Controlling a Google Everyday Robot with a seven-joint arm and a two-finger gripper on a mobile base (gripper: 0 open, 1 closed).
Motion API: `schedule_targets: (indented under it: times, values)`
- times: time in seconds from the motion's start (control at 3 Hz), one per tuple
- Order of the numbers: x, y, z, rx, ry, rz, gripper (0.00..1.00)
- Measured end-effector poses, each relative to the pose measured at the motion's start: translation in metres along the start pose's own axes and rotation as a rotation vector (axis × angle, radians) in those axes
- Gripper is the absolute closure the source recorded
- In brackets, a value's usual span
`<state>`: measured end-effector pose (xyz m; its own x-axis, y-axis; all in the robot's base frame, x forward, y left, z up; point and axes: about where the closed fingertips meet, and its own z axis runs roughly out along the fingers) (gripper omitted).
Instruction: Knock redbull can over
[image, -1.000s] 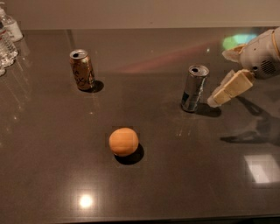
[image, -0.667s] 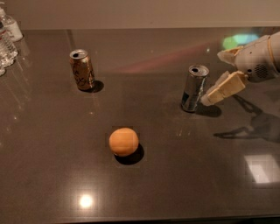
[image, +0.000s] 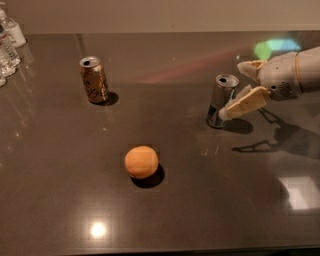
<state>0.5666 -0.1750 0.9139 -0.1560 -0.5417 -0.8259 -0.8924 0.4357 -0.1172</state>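
Far left, a few clear water bottles (image: 9, 44) are cut off by the picture's edge, so I cannot count them or see how full they are. Next along the dark glossy table (image: 60, 190) stands a brown-gold can (image: 93, 80), upright, with a dark opening in its top; what is inside cannot be seen. Nearer the front, about mid-table, lies an orange (image: 141, 161), well apart from both cans. To the right stands the redbull can (image: 222, 100), upright, with its pull-tab top showing and its contents hidden too. The gripper (image: 232, 90) reaches in from the right, its arm (image: 300, 70) cut off at the edge. Its two fingers are spread wide and grip nothing: the lower finger (image: 246, 102) reaches in front of the can, while the upper finger (image: 251, 66) sits just beside the can's rim.
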Motion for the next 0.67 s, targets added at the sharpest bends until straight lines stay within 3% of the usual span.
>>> schedule_targets:
  times: [0.33,0.67]
  values:
    - [0.0009,0.0019,0.0116,-0.019,-0.045,0.013,0.0]
    - [-0.0006,0.0052,0.0177,-0.02,-0.065,0.024,0.18]
